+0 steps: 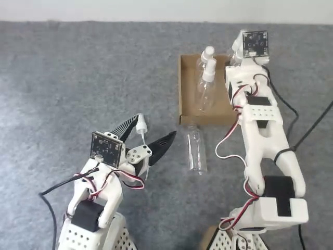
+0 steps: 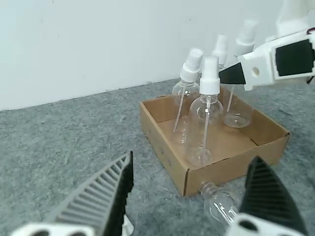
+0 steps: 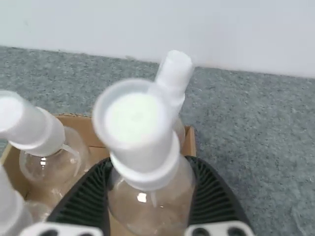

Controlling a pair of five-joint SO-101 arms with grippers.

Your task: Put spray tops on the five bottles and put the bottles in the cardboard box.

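gaping wide at the left claw [image 1: 156,125], jaws well apart, one at either side of the loose spray top [image 1: 140,123]. flat on the grey desk [image 1: 62,78], that cap, dip tube trailing toward 6 o'clock. probably opened this far to close cleanly on the cap's head.

lying near, at 3 o'clock of the cap, the uncapped bottle [image 1: 196,148], neck toward 12 and almost touching the cardboard box [image 1: 181,88] wall. judged well placed there, flat and near, for bringing cap and neck together.

clamped, at the right claw [image 3: 150,167], on both flanks of a capped bottle [image 3: 142,201], upright in the box's 1 o'clock corner. seemingly gripped high on the neck to keep it from tipping.

beside it, three more capped bottles [image 2: 209,113], upright, two to the left and one just behind it, with some bare cardboard nearer 6 for the last one.
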